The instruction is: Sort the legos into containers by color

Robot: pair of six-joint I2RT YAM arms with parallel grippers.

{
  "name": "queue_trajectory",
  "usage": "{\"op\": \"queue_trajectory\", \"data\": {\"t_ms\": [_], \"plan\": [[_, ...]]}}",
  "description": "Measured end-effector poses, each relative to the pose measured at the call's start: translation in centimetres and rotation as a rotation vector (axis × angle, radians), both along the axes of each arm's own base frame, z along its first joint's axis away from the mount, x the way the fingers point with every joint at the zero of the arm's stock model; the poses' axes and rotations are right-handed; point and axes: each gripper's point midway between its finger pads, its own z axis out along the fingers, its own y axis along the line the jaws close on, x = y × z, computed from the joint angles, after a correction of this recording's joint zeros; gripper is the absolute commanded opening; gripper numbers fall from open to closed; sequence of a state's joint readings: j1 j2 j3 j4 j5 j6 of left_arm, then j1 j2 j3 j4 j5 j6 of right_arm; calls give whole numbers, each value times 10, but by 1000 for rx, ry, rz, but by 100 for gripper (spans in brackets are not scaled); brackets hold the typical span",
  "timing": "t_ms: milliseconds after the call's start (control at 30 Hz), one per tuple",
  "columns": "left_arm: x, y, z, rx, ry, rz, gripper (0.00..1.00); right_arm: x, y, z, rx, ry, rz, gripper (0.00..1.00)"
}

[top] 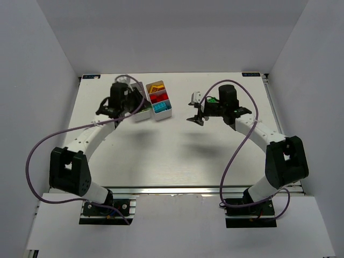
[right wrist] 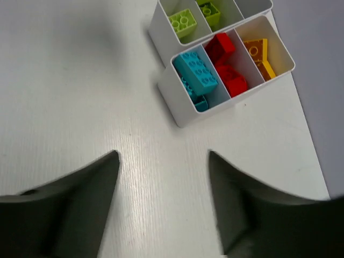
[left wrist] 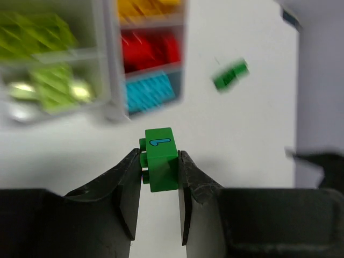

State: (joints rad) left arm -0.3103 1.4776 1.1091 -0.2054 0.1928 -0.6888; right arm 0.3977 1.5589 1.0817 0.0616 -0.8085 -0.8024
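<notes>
Left wrist view: the left gripper (left wrist: pixel 159 159) has its fingers (left wrist: pixel 129 188) clamped on a green brick (left wrist: pixel 161 148), pressing its two long sides. The brick sits right between the tips, its long axis in line with the fingers and pointing toward the white trays (left wrist: pixel 110 64), with a cyan mark on its upper face. Farther out, a second green brick (left wrist: pixel 230 75) lies askew on the table (left wrist: pixel 242 140), apart from the trays. The right gripper (right wrist: pixel 162 155) is spread wide and holds nothing; it hangs over the table, short of the trays.
</notes>
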Motion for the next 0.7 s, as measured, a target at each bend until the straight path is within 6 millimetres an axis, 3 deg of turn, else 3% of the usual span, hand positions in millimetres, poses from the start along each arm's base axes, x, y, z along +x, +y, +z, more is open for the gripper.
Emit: {"op": "queue_trajectory", "data": {"t_ms": [33, 100, 133, 167, 267, 367, 567, 700], "plan": [[14, 19, 7, 39, -15, 59, 7, 2, -5, -3, -10, 3, -6, 43], [39, 46, 22, 112, -50, 148, 7, 2, -14, -7, -27, 26, -11, 25], [50, 55, 28, 145, -62, 174, 7, 2, -17, -8, -32, 47, -11, 9], [64, 61, 36, 176, -86, 196, 7, 3, -19, -7, -35, 59, -9, 2], [101, 68, 44, 263, -119, 228, 8, 7, -20, -2, -33, 91, -5, 0], [131, 74, 32, 353, -111, 239, 9, 7, -23, -2, -30, 115, -2, 0], [161, 82, -4, 481, -45, 232, 9, 5, -28, -6, -29, 146, -4, 2], [164, 84, -18, 510, -14, 225, 10, 7, -32, -7, -30, 151, -15, 6]]}}
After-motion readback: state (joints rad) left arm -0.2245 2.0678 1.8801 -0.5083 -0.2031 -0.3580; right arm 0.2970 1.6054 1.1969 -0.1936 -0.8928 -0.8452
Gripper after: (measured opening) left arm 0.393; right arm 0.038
